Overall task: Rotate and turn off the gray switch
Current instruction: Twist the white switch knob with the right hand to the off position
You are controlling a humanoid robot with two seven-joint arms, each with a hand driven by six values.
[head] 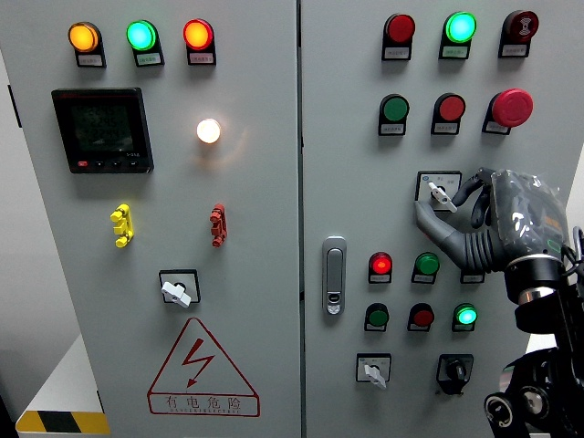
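Note:
The gray rotary switch (440, 193) sits in a square plate on the right door of the cabinet, under the black-ringed red button. Its white-gray knob is tilted, pointing down to the right. My right hand (449, 210), in a clear cover, comes in from the right edge and is up against the panel at this switch. The thumb (429, 222) reaches under the knob and the curled fingers (473, 190) stand just right of it. The knob shows uncovered between them, with no clear grip on it. The left hand is not visible.
Similar gray switches sit on the left door (175, 292) and at the lower right door (372, 371), beside a black knob (453, 370). Lit and unlit buttons surround the hand, with a red mushroom button (511, 108) above. The door handle (335, 274) is to the left.

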